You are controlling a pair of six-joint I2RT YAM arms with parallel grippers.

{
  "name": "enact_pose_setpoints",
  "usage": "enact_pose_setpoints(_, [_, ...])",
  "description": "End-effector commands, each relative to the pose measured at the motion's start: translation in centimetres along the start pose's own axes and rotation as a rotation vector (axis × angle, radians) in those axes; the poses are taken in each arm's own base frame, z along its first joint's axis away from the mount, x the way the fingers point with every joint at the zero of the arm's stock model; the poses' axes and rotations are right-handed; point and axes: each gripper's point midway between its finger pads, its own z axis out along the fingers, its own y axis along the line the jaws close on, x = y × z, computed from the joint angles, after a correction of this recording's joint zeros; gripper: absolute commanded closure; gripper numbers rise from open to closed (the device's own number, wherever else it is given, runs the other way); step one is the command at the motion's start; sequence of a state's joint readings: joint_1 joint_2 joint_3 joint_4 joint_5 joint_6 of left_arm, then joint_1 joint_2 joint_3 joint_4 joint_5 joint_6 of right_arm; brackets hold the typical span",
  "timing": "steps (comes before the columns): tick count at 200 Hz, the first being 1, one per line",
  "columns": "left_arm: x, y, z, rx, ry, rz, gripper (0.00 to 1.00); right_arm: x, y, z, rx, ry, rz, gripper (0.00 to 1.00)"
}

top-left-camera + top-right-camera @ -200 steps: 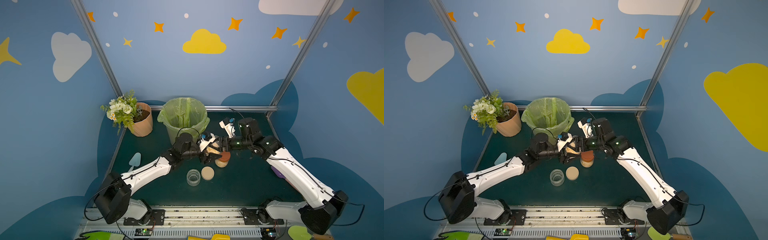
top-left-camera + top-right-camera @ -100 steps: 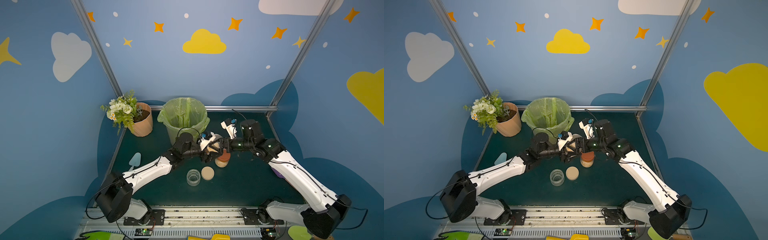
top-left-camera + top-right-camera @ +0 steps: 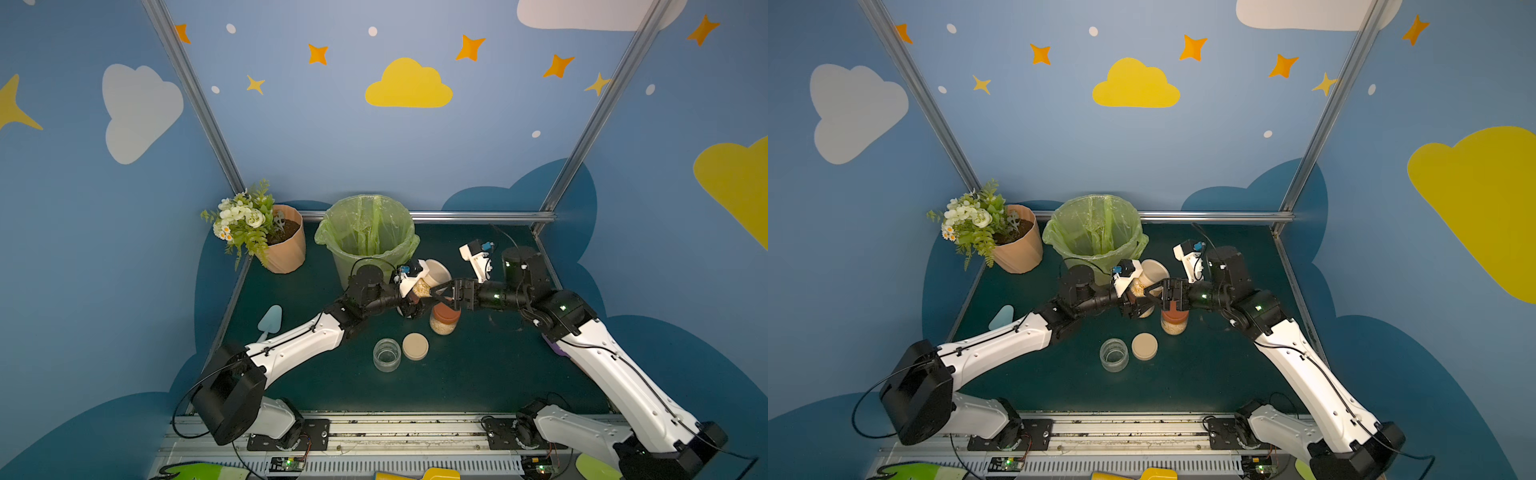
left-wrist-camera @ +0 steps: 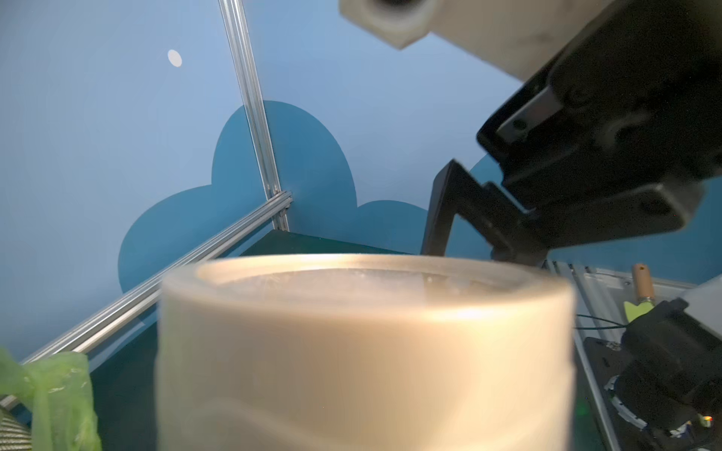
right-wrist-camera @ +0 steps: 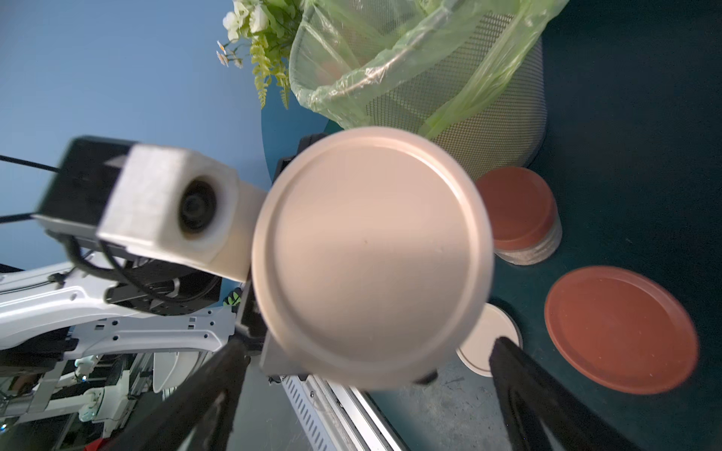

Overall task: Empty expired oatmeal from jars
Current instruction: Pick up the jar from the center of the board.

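**Right gripper lining up on the beige lid for the twist**

The left gripper [image 3: 411, 301] is clamping a small squat clear glass jar [image 3: 422, 286]. It is holding the jar tipped on its side in the air, just in front of the tall mesh bin with the green bag [image 3: 368, 237]. The jar's beige round lid [image 5: 371, 254] is on and facing the right arm. Pale tan flaky oatmeal [image 3: 1136, 286] is showing through the glass. The right gripper [image 5: 367, 347] is standing wide, and its dark fingers [image 5: 519, 375] are flanking the lid's rim, seemingly without touching it.

The step in hand looks like unscrewing. To do it well, the right gripper should be centring on the lid's axis and sliding on until its pads are bearing on the rim's side wall. It should then be closing firmly before turning, while the left is gripping tight so the glass is not spinning along. A second jar with a rust-orange round lid [image 3: 444, 316] is standing on the dark green counter [image 3: 478, 374] right beneath, so a dropped lid could be knocking it. An empty clear jar [image 3: 386, 354] and a loose beige lid [image 3: 415, 345] are sitting nearer the front
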State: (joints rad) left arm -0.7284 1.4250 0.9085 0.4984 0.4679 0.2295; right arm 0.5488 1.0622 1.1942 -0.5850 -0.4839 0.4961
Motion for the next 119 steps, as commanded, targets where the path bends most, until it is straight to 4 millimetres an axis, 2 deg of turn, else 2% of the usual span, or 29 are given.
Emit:
enact_pose_setpoints(1, [-3.7,0.7,-1.0,-0.055,-0.118,0.125,0.71,-0.4,0.5,-1.6,-0.018,-0.024,0.073,0.03])
enact_pose_setpoints(17, [-3.9,0.8,-1.0,-0.062,-0.113,0.167,0.71,-1.1,0.5,-2.4,-0.024,-0.04,0.137,0.03])
enact_pose_setpoints(54, [-3.7,0.7,-0.6,-0.075,-0.062,0.291,0.71,-3.8,-0.9,-3.3,-0.017,-0.053,0.319,0.03])
enact_pose_setpoints(85, [-3.8,0.5,-0.5,-0.082,-0.039,0.372,0.71,-5.1,-1.1,-2.5,-0.014,0.003,0.358,0.03])
enact_pose_setpoints(119, [-4.0,0.6,-0.4,-0.084,-0.035,0.406,0.71,-5.0,-1.6,-1.4,0.016,0.076,0.382,0.03])
